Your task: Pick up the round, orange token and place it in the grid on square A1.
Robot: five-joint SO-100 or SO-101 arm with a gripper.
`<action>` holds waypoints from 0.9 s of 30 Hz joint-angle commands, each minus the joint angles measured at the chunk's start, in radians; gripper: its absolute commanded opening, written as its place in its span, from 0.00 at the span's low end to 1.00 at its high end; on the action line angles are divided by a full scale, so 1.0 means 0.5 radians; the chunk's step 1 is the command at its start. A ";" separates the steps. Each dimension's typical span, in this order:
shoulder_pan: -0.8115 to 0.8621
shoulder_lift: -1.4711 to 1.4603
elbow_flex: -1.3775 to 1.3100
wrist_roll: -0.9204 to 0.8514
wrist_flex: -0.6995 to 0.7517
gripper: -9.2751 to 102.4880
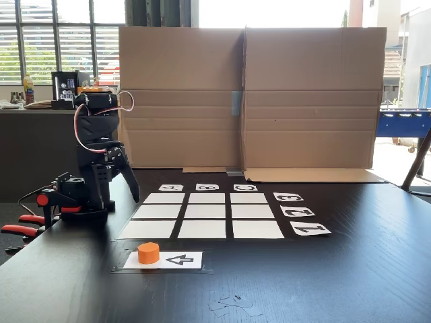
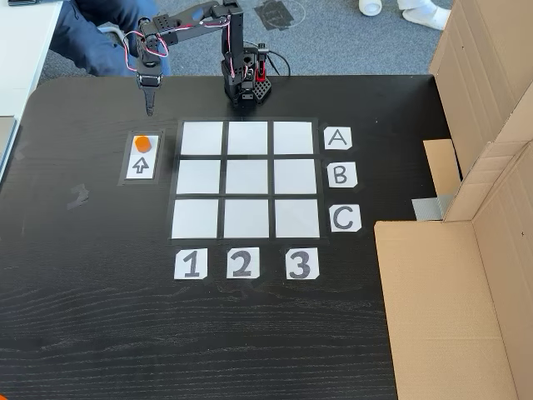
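The orange token (image 2: 143,142) sits on the upper end of the white arrow card (image 2: 141,164) in the top-down fixed view, just above the printed black arrow. In the low fixed view the token (image 1: 149,252) rests on the left end of that card (image 1: 176,260), with the arrow pointing toward it.

The gripper (image 2: 150,107) hangs from the black arm (image 2: 200,18) with its fingers pointing down at the black table (image 2: 83,317). Its tip is a little above the token in the top-down view, apart from it and holding nothing. At this size it could not be told whether there is a gap between the fingers. In the low fixed view the gripper (image 1: 135,195) is behind and slightly left of the token, near the left edge of the grid (image 1: 203,215).

The grid (image 2: 246,182) lies to the right of the gripper in the top-down view, and all nine white cells are bare. Square A1 (image 2: 202,138) is the cell nearest the gripper, down and to its right, in line with the "A" card (image 2: 336,137) and the "1" card (image 2: 190,264).

A cardboard wall (image 1: 249,94) stands at the far side of the table.
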 commanded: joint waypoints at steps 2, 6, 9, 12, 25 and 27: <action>-0.064 -0.110 -0.202 0.064 0.003 0.33; -0.114 -0.298 -0.362 0.163 0.006 0.32; -0.150 -0.433 -0.451 0.206 -0.006 0.32; -0.190 -0.543 -0.522 0.227 -0.009 0.32; -0.347 -0.942 -0.804 0.245 0.006 0.32; -0.350 -1.019 -0.853 0.264 0.006 0.32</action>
